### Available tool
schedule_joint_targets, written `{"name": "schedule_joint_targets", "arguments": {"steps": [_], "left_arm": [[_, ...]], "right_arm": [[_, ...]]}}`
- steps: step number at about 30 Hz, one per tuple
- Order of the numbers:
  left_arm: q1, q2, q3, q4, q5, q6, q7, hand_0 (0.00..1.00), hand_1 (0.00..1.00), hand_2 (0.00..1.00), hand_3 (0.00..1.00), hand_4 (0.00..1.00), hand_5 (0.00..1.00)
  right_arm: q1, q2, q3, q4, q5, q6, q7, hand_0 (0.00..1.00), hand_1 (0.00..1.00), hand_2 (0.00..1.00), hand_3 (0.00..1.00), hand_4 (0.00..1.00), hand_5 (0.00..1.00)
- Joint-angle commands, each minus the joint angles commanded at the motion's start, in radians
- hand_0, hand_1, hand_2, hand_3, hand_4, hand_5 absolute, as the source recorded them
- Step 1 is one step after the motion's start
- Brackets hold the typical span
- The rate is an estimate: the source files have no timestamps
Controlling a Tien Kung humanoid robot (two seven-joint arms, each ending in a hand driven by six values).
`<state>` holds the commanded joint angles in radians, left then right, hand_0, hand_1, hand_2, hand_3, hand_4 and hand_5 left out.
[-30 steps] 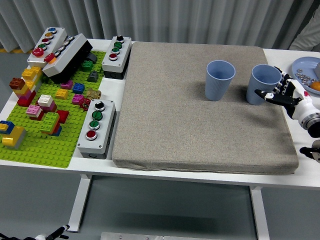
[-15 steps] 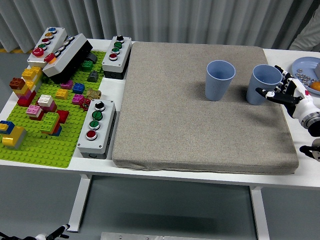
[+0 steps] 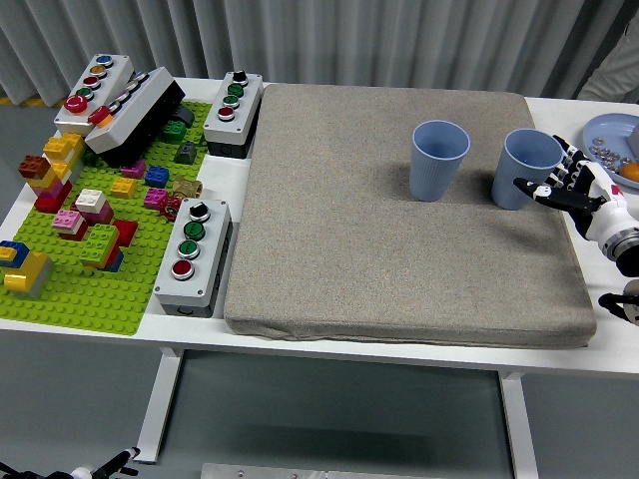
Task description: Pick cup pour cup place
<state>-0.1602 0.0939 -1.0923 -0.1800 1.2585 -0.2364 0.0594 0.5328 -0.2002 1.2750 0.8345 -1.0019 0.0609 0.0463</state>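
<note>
Two light blue cups stand upright on the grey mat (image 3: 399, 249): the left cup (image 3: 439, 160) and the right cup (image 3: 529, 170) near the mat's right edge. My right hand (image 3: 555, 183) comes in from the right edge and sits against the right cup's right side. Its thumb lies across the cup's front and its fingers are spread beside the rim, not closed around it. What is inside either cup does not show. A sliver of my left hand (image 3: 100, 465) shows at the bottom left, below the table edge.
A blue plate (image 3: 609, 130) with small pieces and an orange item sits at the far right. Left of the mat are button boxes (image 3: 193, 254) and a green baseplate (image 3: 90, 289) with toy bricks. A person's sleeve (image 3: 617, 70) shows at the top right.
My right hand has drifted slightly to the right beside the right cup. Both cups stay put.
</note>
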Motion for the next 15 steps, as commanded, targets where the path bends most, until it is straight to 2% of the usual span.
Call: {"name": "schedule_joint_targets", "arguments": {"steps": [15], "left_arm": [[-0.002, 0.0, 0.021, 0.0, -0.014, -0.001, -0.003, 0.834, 0.835, 0.874, 0.805, 0.644, 0.998]], "right_arm": [[-0.002, 0.014, -0.024, -0.052, 0.007, -0.001, 0.025, 0.982, 0.966, 0.998, 0.998, 0.874, 0.306]]}}
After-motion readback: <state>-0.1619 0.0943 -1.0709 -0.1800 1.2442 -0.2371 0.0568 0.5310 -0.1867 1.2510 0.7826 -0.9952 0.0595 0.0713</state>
